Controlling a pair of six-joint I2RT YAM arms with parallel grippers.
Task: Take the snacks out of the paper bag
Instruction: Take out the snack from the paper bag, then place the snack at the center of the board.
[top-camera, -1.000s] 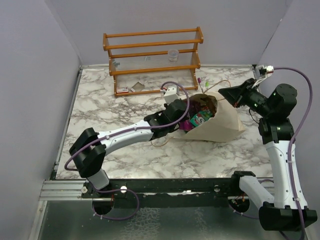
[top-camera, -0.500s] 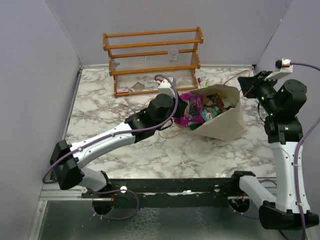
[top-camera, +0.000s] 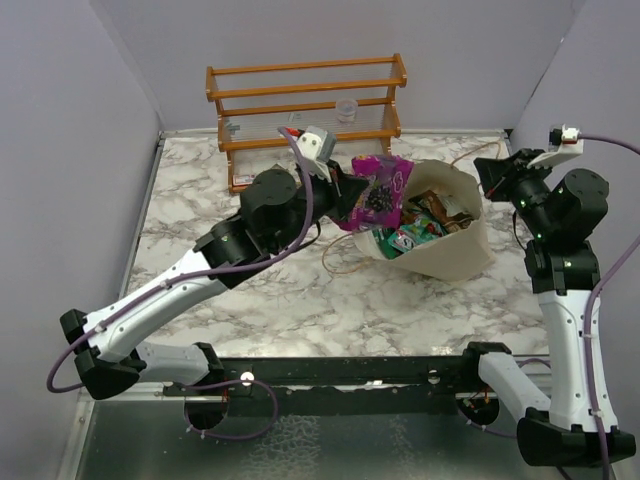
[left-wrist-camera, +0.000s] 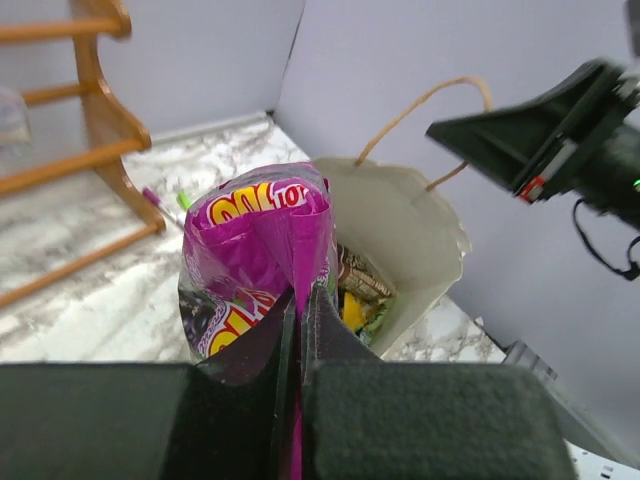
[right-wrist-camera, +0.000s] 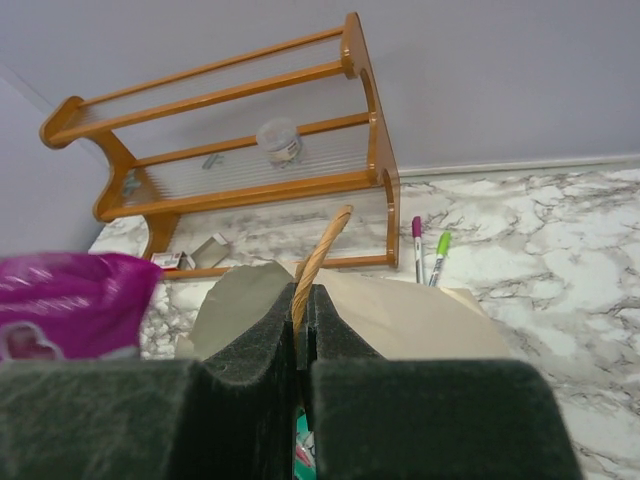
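The cream paper bag (top-camera: 455, 245) stands at the right of the table with its mouth tipped up and to the left. My right gripper (top-camera: 490, 178) is shut on its tan loop handle (right-wrist-camera: 322, 250), holding that side up. My left gripper (top-camera: 340, 190) is shut on a purple snack packet (top-camera: 378, 195), which hangs in the air just above and left of the bag's mouth. In the left wrist view the purple packet (left-wrist-camera: 255, 240) is pinched between the fingertips (left-wrist-camera: 340, 340), with the bag (left-wrist-camera: 410, 230) behind it. Several more snacks (top-camera: 415, 225), green, yellow and brown, lie inside.
A wooden slatted rack (top-camera: 305, 110) stands at the back against the wall, with a small cup on its shelf and small cards (top-camera: 270, 175) at its foot. A pink pen (right-wrist-camera: 418, 245) and a green pen (right-wrist-camera: 440, 250) lie behind the bag. Grey walls close in on both sides.
My left gripper has drawn the purple packet up and to the left, out of the bag's mouth. My right gripper lifted the handle, so the bag went from lying down to tipped upright.
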